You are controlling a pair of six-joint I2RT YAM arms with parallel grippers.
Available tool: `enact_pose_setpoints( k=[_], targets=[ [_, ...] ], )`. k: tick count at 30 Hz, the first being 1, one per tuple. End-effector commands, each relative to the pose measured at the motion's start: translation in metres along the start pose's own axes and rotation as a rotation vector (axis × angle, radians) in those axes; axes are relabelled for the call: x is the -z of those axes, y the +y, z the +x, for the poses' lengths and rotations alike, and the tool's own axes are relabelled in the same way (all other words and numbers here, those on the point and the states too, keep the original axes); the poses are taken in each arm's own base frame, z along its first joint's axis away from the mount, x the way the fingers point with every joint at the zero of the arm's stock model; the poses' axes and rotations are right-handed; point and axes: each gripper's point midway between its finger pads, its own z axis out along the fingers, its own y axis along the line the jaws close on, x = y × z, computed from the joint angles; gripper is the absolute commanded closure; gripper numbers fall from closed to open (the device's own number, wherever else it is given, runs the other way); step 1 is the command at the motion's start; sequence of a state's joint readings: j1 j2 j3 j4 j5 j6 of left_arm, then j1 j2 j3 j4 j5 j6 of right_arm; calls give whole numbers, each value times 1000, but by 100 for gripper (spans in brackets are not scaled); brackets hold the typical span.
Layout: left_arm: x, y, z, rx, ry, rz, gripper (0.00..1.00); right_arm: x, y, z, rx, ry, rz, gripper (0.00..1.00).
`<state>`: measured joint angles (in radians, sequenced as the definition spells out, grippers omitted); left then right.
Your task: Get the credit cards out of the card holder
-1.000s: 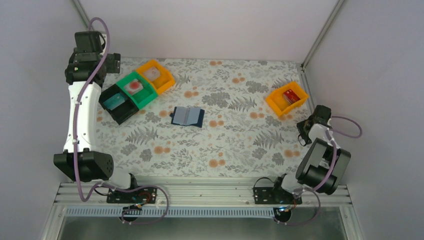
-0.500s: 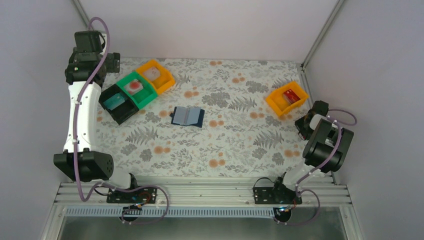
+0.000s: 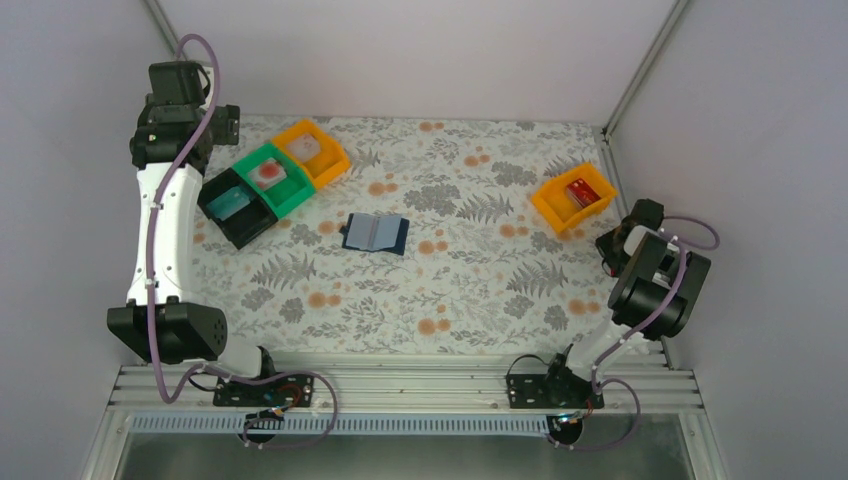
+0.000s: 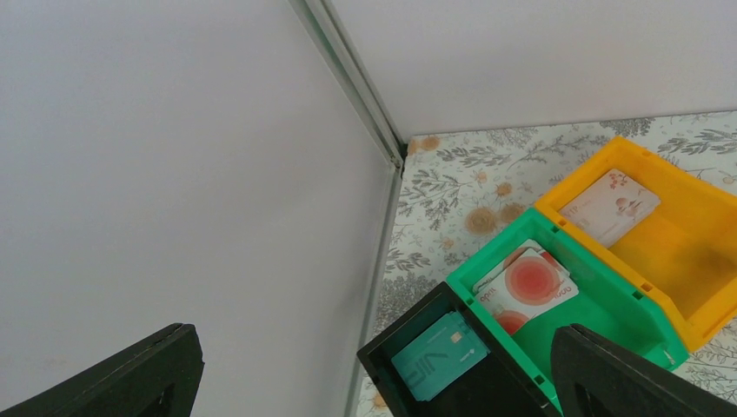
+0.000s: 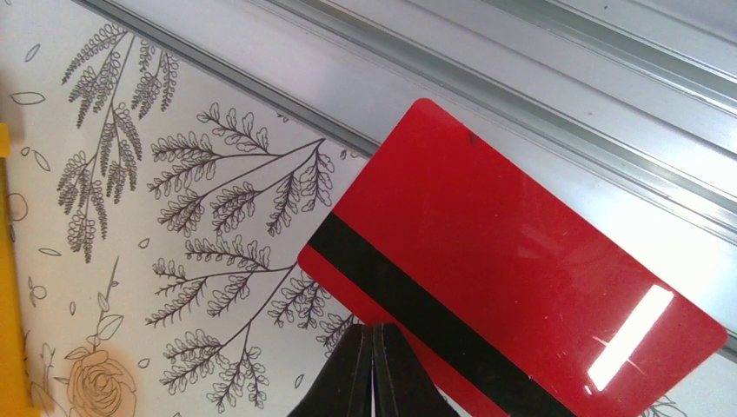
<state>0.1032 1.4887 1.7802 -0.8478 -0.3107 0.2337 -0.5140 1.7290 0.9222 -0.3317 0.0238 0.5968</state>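
Bins (image 3: pixel 548 212): 4 (two orange) | card holder (image 3: pixel 373 233): 1 | left hand (image 4: pixel 375 334) wide | right hand (image 5: pixel 374 328) shut over card (image 5: pixel 521 261)

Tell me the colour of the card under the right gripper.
The card is red with a black stripe, clearest in the right wrist view.

Glossy plastic on red credit card (image 5: pixel 521 252), matt black stripe. Smooth plastic: orange bin (image 4: pixel 695 252), green bin (image 4: pixel 608 317). Matt printed table cover (image 3: pixel 470 280); brushed metal rail (image 5: pixel 565 52).
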Motion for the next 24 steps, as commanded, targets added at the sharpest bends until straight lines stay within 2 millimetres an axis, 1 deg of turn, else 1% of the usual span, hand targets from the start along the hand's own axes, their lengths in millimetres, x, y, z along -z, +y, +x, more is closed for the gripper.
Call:
enact_pose_setpoints(
  k=[1,13,16,19,21,24],
  targets=[
    [1,6,-2,-9,-6,-27,0,-15,-18,17,6,70,60,94],
    [3,10,-1,-24,-8,-45,0,-14,-21,1,10,37,86,93],
    [3,10,-1,-26,-10,-47,0,-12,-12,1,21,42,42,94],
    [2,9,0,-26,-7,-46,0,-7,-9,-5,34,26,33,94],
    [1,9,0,-27,-6,-45,0,-4,-12,-8,26,12,52,93],
    [0,9,2,-31,-3,-46,0,-8,-22,-6,4,25,91,92]
  ],
)
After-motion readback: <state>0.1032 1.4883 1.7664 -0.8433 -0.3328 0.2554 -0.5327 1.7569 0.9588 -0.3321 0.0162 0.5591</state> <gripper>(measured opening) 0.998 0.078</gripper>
